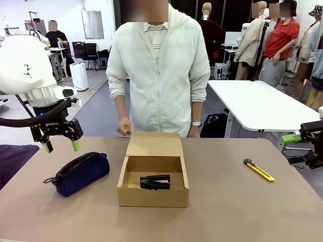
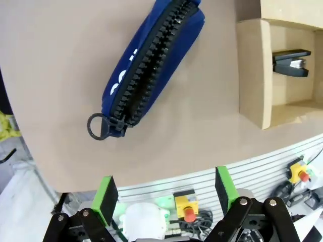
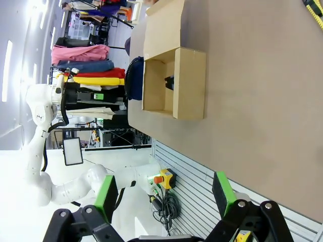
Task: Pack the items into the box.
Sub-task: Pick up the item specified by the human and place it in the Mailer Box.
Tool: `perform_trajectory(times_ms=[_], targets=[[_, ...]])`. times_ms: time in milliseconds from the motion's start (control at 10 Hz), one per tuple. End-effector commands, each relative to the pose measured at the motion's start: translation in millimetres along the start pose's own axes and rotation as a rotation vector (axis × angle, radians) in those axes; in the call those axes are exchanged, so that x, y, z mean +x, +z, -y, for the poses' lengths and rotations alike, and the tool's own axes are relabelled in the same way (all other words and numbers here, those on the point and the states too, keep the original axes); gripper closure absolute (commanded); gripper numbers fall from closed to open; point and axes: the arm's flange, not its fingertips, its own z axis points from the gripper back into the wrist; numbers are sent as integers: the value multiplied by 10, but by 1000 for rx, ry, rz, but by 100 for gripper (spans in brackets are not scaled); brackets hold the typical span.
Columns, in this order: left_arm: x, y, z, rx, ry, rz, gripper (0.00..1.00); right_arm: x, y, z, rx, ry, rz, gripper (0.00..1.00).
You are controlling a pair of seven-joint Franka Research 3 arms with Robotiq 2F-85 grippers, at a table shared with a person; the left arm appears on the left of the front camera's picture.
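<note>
The navy blue zip pouch (image 1: 81, 173) (image 2: 151, 65) lies on the table left of the box, its ring (image 2: 98, 126) towards the table's near edge. My left gripper (image 1: 60, 146) (image 2: 165, 190) hangs open well above the pouch's ring end, with nothing between its fingers. The brown cardboard box (image 1: 153, 196) (image 2: 255, 75) (image 3: 189, 83) sits mid-table with its flap lid folded back. Inside it lies the small black stapler-like tool (image 1: 155, 182) (image 2: 291, 63) (image 3: 169, 82). My right gripper (image 1: 291, 149) (image 3: 164, 194) is open at the table's right edge, far from the box.
A yellow-and-black utility knife (image 1: 259, 170) (image 3: 315, 11) lies on the table right of the box. A person stands at the far side, one fist (image 1: 123, 127) just behind the box flap. A dark cloth (image 1: 15, 159) lies beyond the table's left edge.
</note>
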Motion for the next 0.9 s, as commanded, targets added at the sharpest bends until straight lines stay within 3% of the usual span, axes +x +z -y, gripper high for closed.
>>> perform_trajectory(times_ms=[0, 200, 300, 400, 500, 600, 700, 800], targets=[[139, -10, 39, 65, -332, 43, 0, 14, 45, -27, -6, -11, -15, 0], [227, -50, 7, 33, -923, 161, 0, 14, 45, -27, -6, -11, -15, 0], [253, -81, -39, 121, -1010, 194, 0, 14, 45, -27, -6, -11, -15, 0], [277, -121, -44, 100, -1105, 160, 0, 14, 45, -27, -6, -11, -15, 0], [302, -141, -8, 118, -1130, 170, 0, 14, 45, -27, -6, -11, -15, 0], [278, -64, 128, 130, -783, 91, 0, 14, 45, -27, -6, -11, -15, 0], [278, -64, 128, 130, -783, 91, 0, 14, 45, -27, -6, -11, -15, 0], [326, -91, 94, 146, -957, 114, 0, 14, 45, -27, -6, -11, -15, 0]])
